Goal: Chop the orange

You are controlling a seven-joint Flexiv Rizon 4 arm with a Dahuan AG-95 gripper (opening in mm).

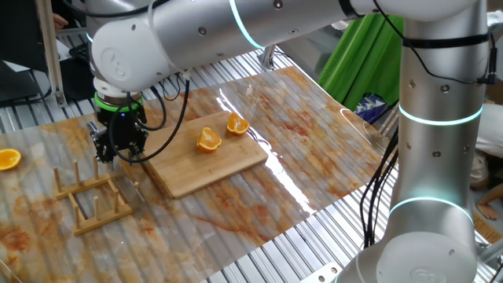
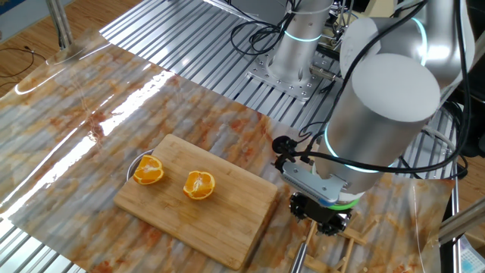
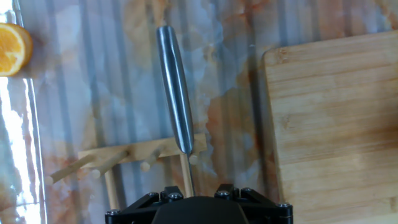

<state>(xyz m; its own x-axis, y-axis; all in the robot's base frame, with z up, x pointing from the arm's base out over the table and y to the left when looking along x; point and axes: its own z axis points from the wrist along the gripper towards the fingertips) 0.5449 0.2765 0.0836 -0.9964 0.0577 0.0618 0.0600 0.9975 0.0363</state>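
Table [image 1: 314,157] under marbled sheet carries my wooden board [image 1: 206,165], with 2 orange pieces [image 1: 208,140] on it. Beside the board, my gripper [image 1: 115,152] hangs open, holding nothing, above the wooden rack [image 1: 93,200] and the knife handle [image 3: 174,93].

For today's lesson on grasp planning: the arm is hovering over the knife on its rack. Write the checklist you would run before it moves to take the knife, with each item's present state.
1. Gripper open: ok, jaws at their widest and nothing between them.
2. Gripper pointing down over the knife handle: ok, the hand view shows the handle centred below.
3. Knife seated on the wooden rack: ok, it lies across the rack's bar.
4. Fingers level with the handle: not yet, they are still above it.
5. Orange pieces waiting on the cutting board: ok, two pieces, cut faces up.
6. Stray orange half clear of the handle: ok, it lies well aside.
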